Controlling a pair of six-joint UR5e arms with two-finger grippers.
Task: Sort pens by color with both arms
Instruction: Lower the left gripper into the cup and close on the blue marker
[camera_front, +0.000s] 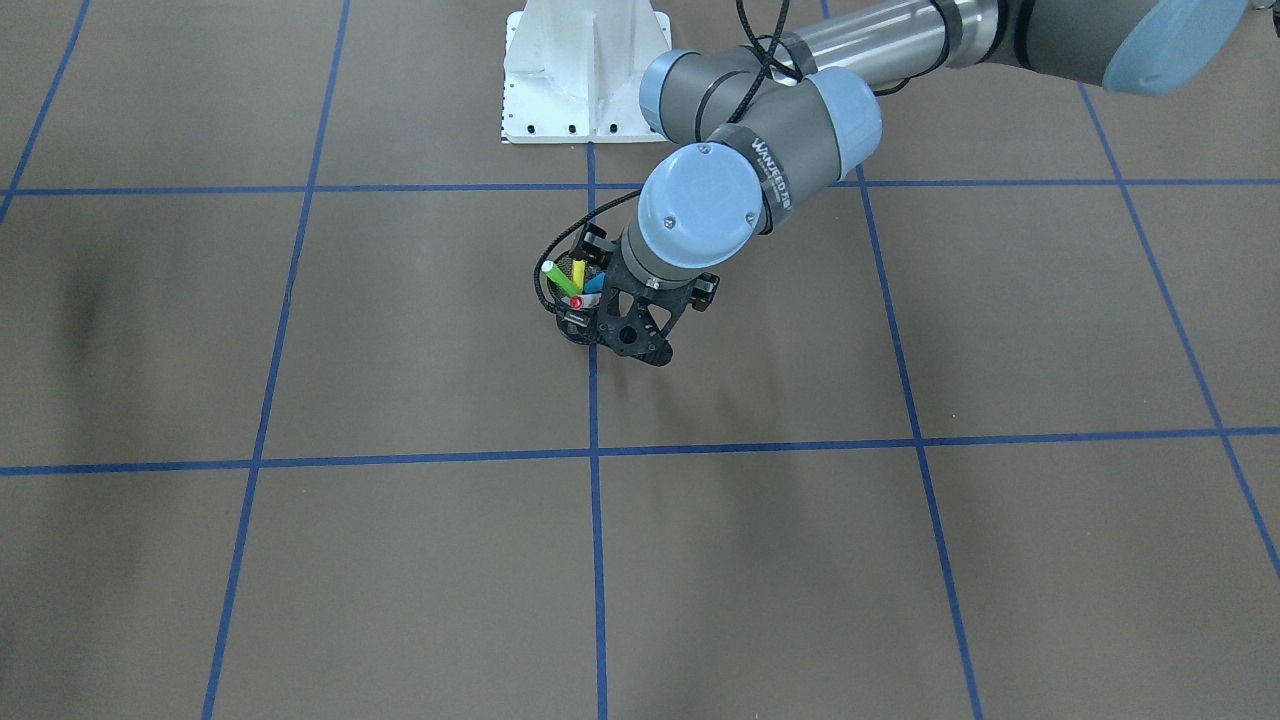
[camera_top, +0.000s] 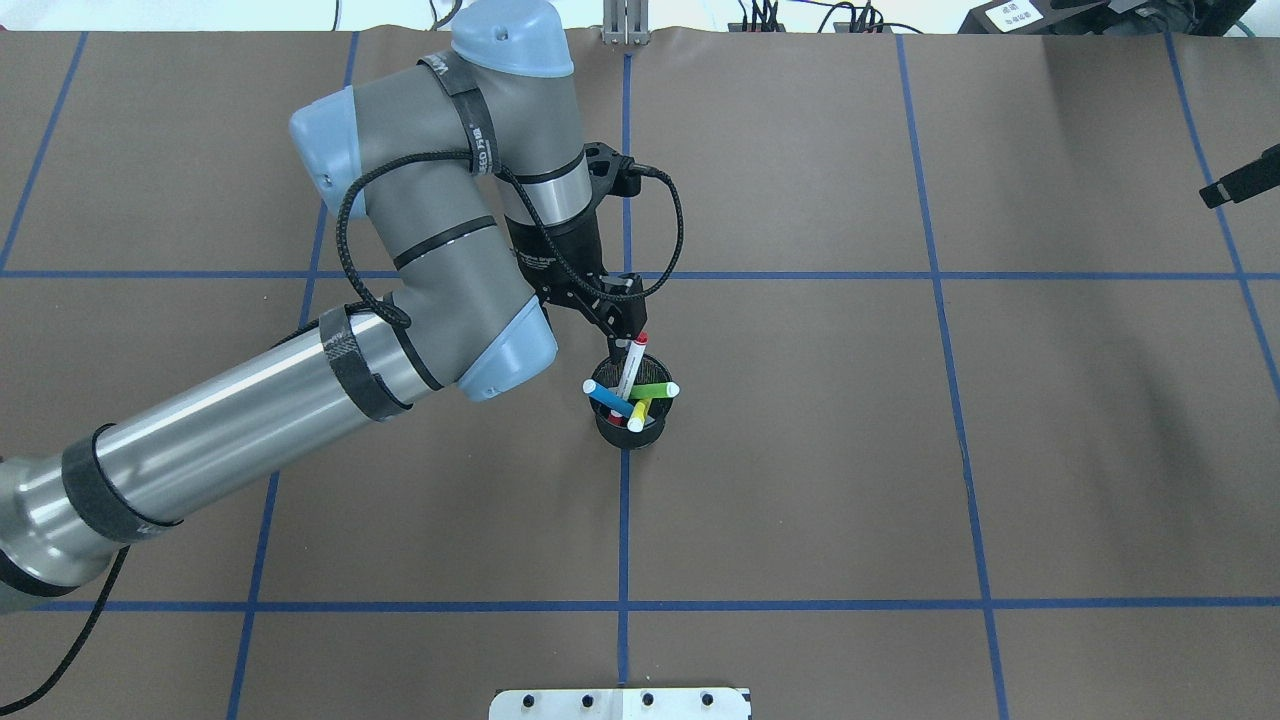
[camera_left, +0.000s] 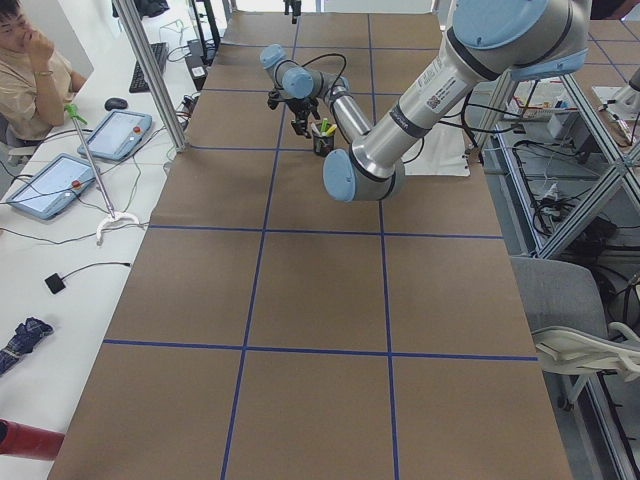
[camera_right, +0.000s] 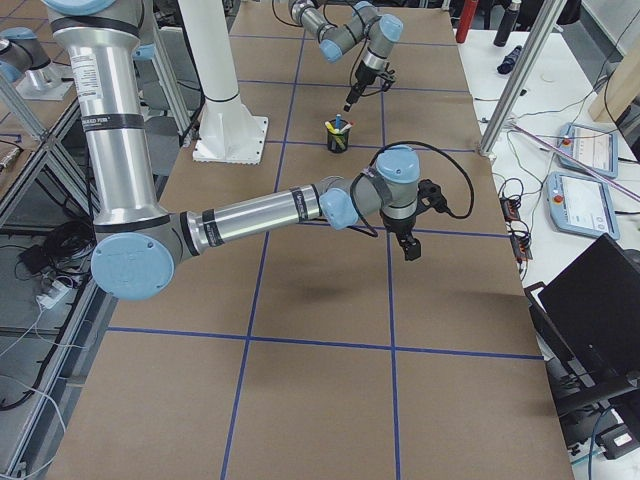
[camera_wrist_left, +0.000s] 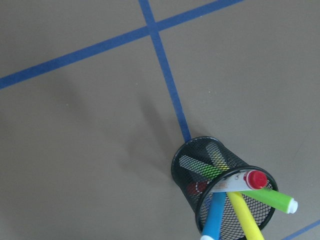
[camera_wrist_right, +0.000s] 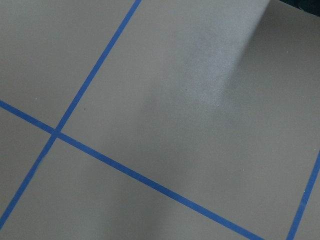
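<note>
Four pens stand in a black mesh cup (camera_top: 630, 432) at the table's middle: blue (camera_top: 605, 397), green (camera_top: 655, 389), yellow (camera_top: 640, 413) and a white one with red ends (camera_top: 630, 375). The left wrist view shows the same cup (camera_wrist_left: 185, 165) and the white pen's red end (camera_wrist_left: 257, 179). My left gripper (camera_top: 628, 335) hangs just above the cup, close to the white pen's top. Its jaws are wide open and I see nothing between them. My right gripper (camera_top: 1212, 194) is far off at the table's right side, wide open, holding nothing.
Brown table paper with a blue tape grid (camera_top: 625, 520). The white mounting pedestal (camera_front: 585, 70) stands at the robot's side. A metal post (camera_right: 515, 80), tablets (camera_right: 590, 150) and a laptop (camera_right: 590, 320) lie along the operators' edge.
</note>
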